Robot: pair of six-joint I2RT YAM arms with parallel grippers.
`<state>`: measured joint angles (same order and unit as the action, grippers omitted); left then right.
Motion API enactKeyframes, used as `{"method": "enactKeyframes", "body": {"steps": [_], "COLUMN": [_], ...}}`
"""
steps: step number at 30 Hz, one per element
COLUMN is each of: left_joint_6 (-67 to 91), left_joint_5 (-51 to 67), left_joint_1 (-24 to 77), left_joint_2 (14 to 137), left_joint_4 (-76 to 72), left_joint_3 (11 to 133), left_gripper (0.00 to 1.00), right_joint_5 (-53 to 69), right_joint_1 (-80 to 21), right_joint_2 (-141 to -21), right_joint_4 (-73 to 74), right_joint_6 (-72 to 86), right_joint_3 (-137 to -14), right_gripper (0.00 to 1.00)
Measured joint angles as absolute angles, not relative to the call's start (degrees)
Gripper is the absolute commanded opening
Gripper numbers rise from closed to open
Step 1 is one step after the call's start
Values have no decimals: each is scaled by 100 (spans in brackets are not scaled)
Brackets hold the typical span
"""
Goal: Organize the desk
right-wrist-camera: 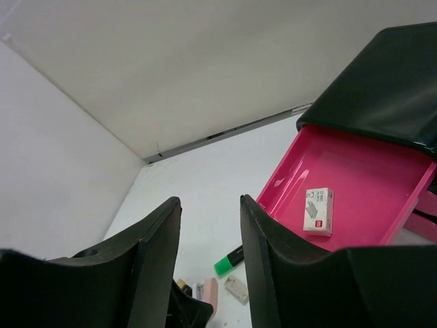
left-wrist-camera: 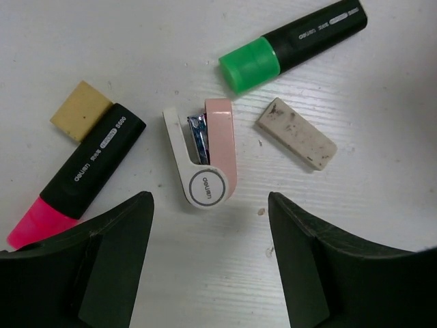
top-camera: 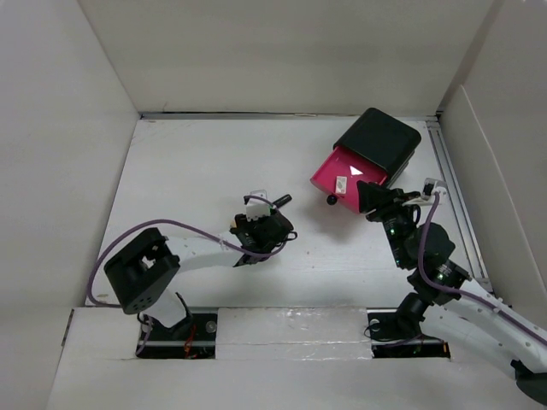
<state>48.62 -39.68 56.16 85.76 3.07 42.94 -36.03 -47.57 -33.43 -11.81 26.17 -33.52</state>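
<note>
The desk (top-camera: 197,162) is the wide white surface that carries everything, walled by upright panels. At its far right corner sits a black drawer box (top-camera: 382,137) with its top pink drawer (right-wrist-camera: 348,181) pulled out. The right hand (right-wrist-camera: 209,201) hovers just in front of that drawer, its fingers parted and holding nothing. The left hand (left-wrist-camera: 209,201) hangs over a cluster of stationery near the middle of the desk, spread wide and also empty. Under it lie a green-capped highlighter (left-wrist-camera: 293,44), a pink-tipped highlighter (left-wrist-camera: 82,174), a pink-and-white stapler (left-wrist-camera: 205,160), a grubby white eraser (left-wrist-camera: 297,132) and a tan eraser (left-wrist-camera: 80,111). A small white box (right-wrist-camera: 318,211) already lies in the open drawer. The stapler sits between the left fingers with its long axis running away from them, so it looks like the pick in hand. To do it well, the hand should come straight down and close across the stapler's narrow width near the round hinge end. The left finger must stay clear of the pink highlighter beside it, and the right finger clear of the white eraser. A slight wrist turn to match the stapler's tilt would give a squarer pinch.
</note>
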Motion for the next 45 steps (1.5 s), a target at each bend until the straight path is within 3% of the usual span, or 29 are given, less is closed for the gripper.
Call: {"method": "enactKeyframes", "body": {"steps": [11, 13, 14, 18, 24, 33, 38, 45], "left_joint_6": [4860, 4827, 4783, 4722, 4709, 4554, 3983, 3111], "left_joint_5": [-3686, -3682, -3647, -3645, -3594, -3671, -3240, -2213], "left_joint_1": [5078, 5057, 5059, 5059, 5059, 5343, 5352, 5354], "left_joint_2": [9129, 9216, 9406, 9598, 9581, 8416, 7706, 8433], "left_joint_4": [-233, -307, -370, -443, -451, 235, -379, -1516], "left_joint_3": [4375, 4407, 4497, 4587, 4584, 4657, 4989, 6230], "left_gripper": [56, 50, 41, 36, 19, 16, 17, 18], "right_joint_5": [-3573, -3557, -3555, -3555, -3557, -3557, -3559, -3614], "right_joint_1": [-4757, -4757, -4757, -4757, -4757, -4757, -4757, -4757], "right_joint_2": [-3345, -3352, -3363, -3378, -3380, -3389, -3382, -3312], "right_joint_4": [-1201, -1203, -1203, -1203, -1203, -1205, -1205, -1205], "right_joint_6": [2617, 2617, 2617, 2615, 2615, 2615, 2615, 2626], "right_joint_3": [-3352, -3352, -3352, -3352, -3352, -3352, -3352, -3350], "right_gripper": [47, 47, 47, 47, 47, 47, 47, 45]}}
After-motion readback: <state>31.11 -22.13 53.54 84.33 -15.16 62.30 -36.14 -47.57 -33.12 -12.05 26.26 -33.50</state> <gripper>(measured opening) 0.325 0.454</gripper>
